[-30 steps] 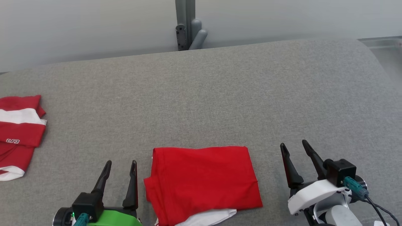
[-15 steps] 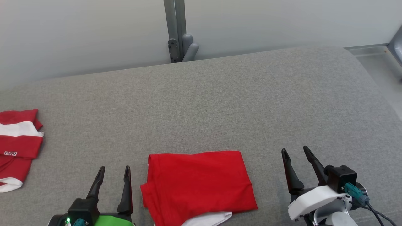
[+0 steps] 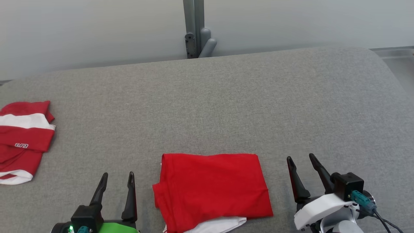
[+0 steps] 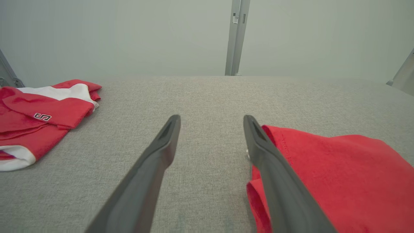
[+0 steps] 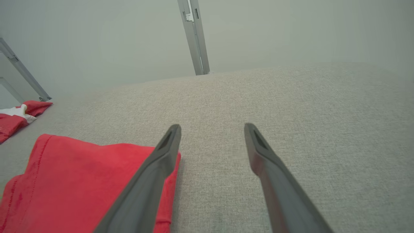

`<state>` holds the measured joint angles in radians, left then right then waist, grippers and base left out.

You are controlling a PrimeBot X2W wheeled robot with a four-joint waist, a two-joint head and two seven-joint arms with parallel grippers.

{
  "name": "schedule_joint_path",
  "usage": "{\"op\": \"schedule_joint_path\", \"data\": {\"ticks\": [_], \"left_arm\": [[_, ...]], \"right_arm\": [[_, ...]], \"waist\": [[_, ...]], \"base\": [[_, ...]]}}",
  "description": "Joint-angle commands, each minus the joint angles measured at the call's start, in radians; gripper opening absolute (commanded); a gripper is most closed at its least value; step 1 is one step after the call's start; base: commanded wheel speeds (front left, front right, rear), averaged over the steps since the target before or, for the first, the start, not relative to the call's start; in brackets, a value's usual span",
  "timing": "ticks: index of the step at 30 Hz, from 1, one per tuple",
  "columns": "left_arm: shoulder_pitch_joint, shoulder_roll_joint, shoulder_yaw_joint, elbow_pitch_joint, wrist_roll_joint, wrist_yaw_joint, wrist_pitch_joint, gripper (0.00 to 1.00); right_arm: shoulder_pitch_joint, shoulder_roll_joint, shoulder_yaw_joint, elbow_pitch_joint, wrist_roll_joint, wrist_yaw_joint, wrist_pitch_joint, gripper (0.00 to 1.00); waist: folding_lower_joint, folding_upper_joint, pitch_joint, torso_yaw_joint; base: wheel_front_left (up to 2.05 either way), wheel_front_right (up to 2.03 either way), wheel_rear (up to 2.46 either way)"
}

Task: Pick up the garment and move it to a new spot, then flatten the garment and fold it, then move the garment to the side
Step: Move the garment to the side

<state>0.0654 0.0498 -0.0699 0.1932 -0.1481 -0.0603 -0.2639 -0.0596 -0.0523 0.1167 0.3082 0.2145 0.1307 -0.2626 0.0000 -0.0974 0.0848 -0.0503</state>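
**Folded red garment at the near edge, both end effectors spread and empty**

A grey fabric-covered worktop (image 3: 207, 106) takes up most of the head view, running from the near edge to a far edge that meets a pale wall (image 3: 97, 29). Its far right corner is rounded.

The garment (image 3: 213, 187), plain red, lies folded into a rough rectangle at the middle of the near edge. Its far hem is straight and runs parallel to that edge. A white layer (image 3: 223, 225) peeks out from under its near side, and its left side bunches into a small fold.

A second garment (image 3: 22, 139), red with white bands, lies crumpled at the left edge of the worktop, well apart from the folded one.

The right end effector (image 3: 300, 157) sits near the near edge, just beside the garment's right side, with bare fabric between them. Its two dark fingers are spread and hold nothing. Behind them are a white wrist shell (image 3: 318, 207) and a teal plug (image 3: 360, 198).

The left end effector (image 3: 118, 174) sits just beside the garment's left side, fingers likewise spread and empty, with a green shell (image 3: 113, 226) at its base. In the left wrist view the finger nearest the garment crosses its red hem, but I cannot tell whether they touch.

A grey metal post (image 3: 194, 19) rises against the wall behind the middle of the far edge, with a rounded bracket at its foot.

A small white logo (image 3: 21, 145) shows on a red band of the second garment.
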Motion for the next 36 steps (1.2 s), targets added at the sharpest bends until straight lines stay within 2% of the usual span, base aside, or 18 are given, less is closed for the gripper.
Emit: {"op": "schedule_joint_path", "data": {"ticks": [1, 7, 12, 23, 24, 25, 30, 34, 35, 36], "left_arm": [[-0.005, 0.002, -0.002, 0.0, -0.008, 0.009, 0.0, 1.0], [-0.011, 0.002, -0.016, 0.018, -0.024, 0.012, 0.0, 1.0], [-0.016, 0.002, -0.016, 0.043, -0.078, 0.009, 0.0, 1.0], [-0.047, 0.002, -0.047, 0.048, -0.077, 0.002, 0.0, 1.0], [-0.049, 0.002, -0.047, 0.045, -0.076, 0.003, 0.0, 1.0], [-0.05, 0.002, -0.049, 0.041, -0.075, 0.004, 0.0, 1.0], [-0.054, 0.002, -0.057, 0.028, -0.073, 0.0, 0.0, 1.0], [-0.054, 0.002, -0.067, 0.024, -0.065, -0.011, 0.0, 1.0], [-0.054, 0.002, -0.067, 0.024, -0.065, -0.011, 0.0, 1.0], [-0.058, 0.002, -0.077, 0.024, -0.063, -0.018, 0.0, 1.0]], "right_arm": [[0.014, -0.003, 0.005, 0.005, -0.002, 0.0, -0.002, 1.0], [0.0, -0.003, 0.028, 0.044, 0.013, 0.0, -0.002, 1.0], [-0.033, -0.007, 0.045, 0.112, 0.039, 0.0, -0.002, 1.0], [-0.133, -0.007, 0.131, 0.375, 0.173, 0.0, 0.001, 1.0], [-0.144, -0.01, 0.142, 0.377, 0.18, 0.0, 0.003, 0.44], [-0.155, -0.015, 0.151, 0.379, 0.187, 0.0, 0.004, 0.0], [-0.185, -0.042, 0.145, 0.341, 0.197, -0.001, 0.0, 0.0], [-0.19, -0.042, 0.111, 0.3, 0.179, -0.001, -0.001, 0.0], [-0.19, -0.042, 0.111, 0.3, 0.179, -0.001, -0.001, 0.0], [-0.19, -0.038, 0.101, 0.286, 0.17, -0.001, -0.001, 0.0]], "waist": [[0.0, 0.0, 0.016, 0.026], [0.0, 0.0, 0.057, 0.105], [0.0, 0.0, 0.093, 0.159], [0.0, 0.0, 0.14, 0.227], [0.0, 0.0, 0.143, 0.227], [0.0, 0.0, 0.147, 0.226], [0.0, 0.0, 0.153, 0.182], [0.0, 0.0, 0.146, 0.093], [0.0, 0.0, 0.146, 0.093], [0.0, 0.0, 0.14, 0.032]], "base": [[0.0, 0.0, 0.0], [0.0, 0.0, 0.0], [0.0, 0.0, 0.0], [0.0, 0.0, 0.0], [0.0, 0.0, 0.0], [0.0, 0.0, 0.0], [0.0, 0.0, 0.0], [0.0, 0.0, 0.0], [0.0, 0.0, 0.0], [0.0, 0.0, 0.0]]}}
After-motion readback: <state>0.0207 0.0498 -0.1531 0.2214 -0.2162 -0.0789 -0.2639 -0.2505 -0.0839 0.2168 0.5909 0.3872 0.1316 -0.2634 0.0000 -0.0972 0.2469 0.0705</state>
